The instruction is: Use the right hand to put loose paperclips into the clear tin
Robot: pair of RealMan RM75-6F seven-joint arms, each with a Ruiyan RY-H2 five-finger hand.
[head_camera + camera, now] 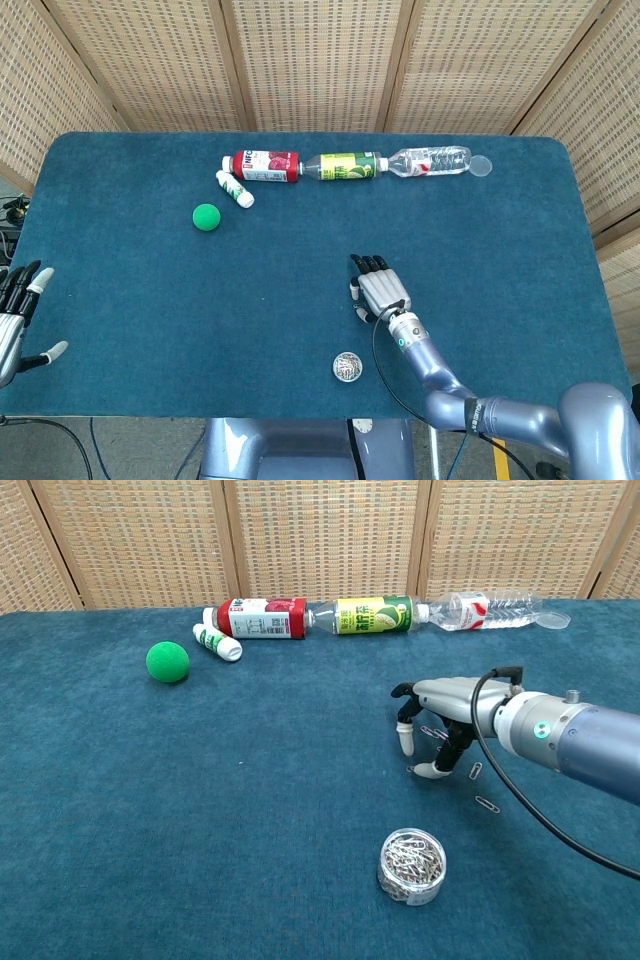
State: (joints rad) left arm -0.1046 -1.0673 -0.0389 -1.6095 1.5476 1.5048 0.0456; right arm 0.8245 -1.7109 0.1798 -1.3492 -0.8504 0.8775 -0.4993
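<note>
Right hand [432, 730] over the loose paperclips [480, 786]: its fingers [405, 742] are apart and curled downward, tips at or just above the bench [150, 810], with the thumb tip beside one clip. Whether a clip is pinched between thumb and finger cannot be told from either view; nothing is plainly lifted. The clips lie scattered under and to the right of the hand, some partly hidden by it, two more just near-right of the thumb. The clear tin [412, 865] stands upright and lidless, nearer than the hand and slightly left of the scattered clips, apart from the hand. It already holds a mass of paperclips, so part of the task appears done; the clips on the cloth remain to be picked up and carried to it, and the present step reads as a reach for the next one.

Farther out, the left hand [18, 315] is held above the near-left edge of the bench, fingers spread and holding nothing. Along the far side lie a red-labelled bottle [255, 618], a green-labelled bottle [368, 614] and a clear water bottle [490, 610] in a row, with a small white bottle [217, 643] and a green ball [167, 662] to the left.
</note>
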